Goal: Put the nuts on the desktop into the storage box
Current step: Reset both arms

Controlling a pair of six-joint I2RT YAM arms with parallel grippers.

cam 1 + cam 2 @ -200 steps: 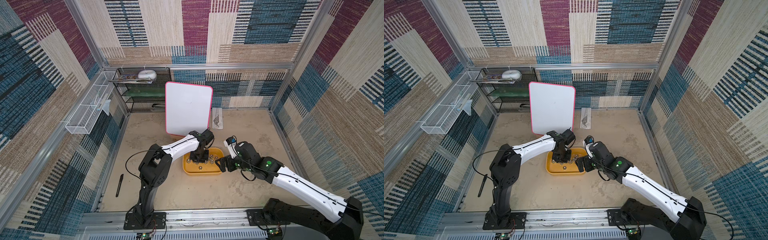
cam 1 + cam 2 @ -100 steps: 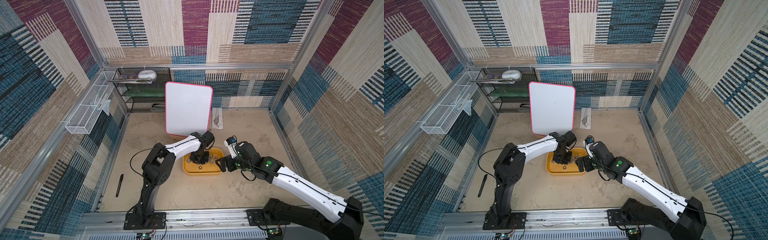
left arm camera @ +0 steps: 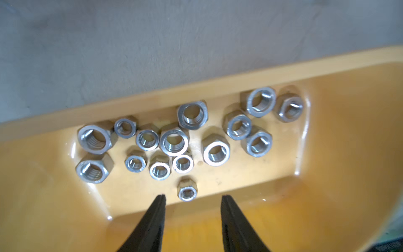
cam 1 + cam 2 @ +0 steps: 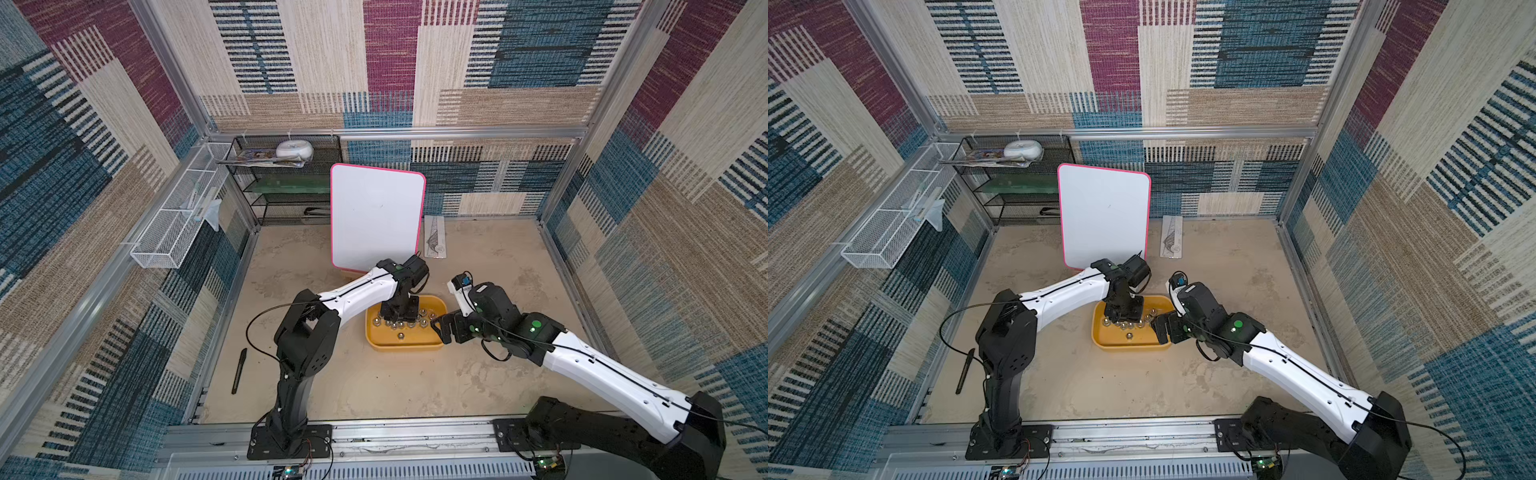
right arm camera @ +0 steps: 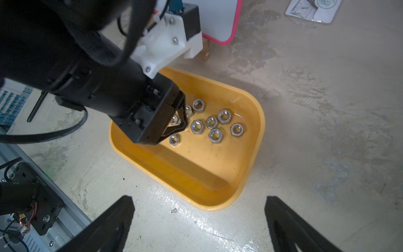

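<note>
The nuts (image 3: 174, 153), 15 counted in the left wrist view, all lie on the floor of the storage box (image 5: 196, 174), a yellow tray resting on the desktop (image 4: 478, 374) between the 2 arms. Nearest the base rail, a black pen (image 4: 239, 371) lies on the desktop beside the left arm's base. Farther in, the right gripper (image 5: 199, 197) hangs just beside the box's end, its claw released, spread wide with nothing in it. The left gripper (image 3: 193, 196) points down into the box, its claw also released, tips parted and empty; 1 nut lies apart from the other 14, just past those tips. Behind the box a pink-edged whiteboard (image 4: 376, 220) stands upright, with a flat printed packet (image 4: 435, 243) lying beside it. At the far wall stands a black mesh rack (image 4: 286, 195), and a white wire basket (image 4: 174, 232) hangs on the left wall.
</note>
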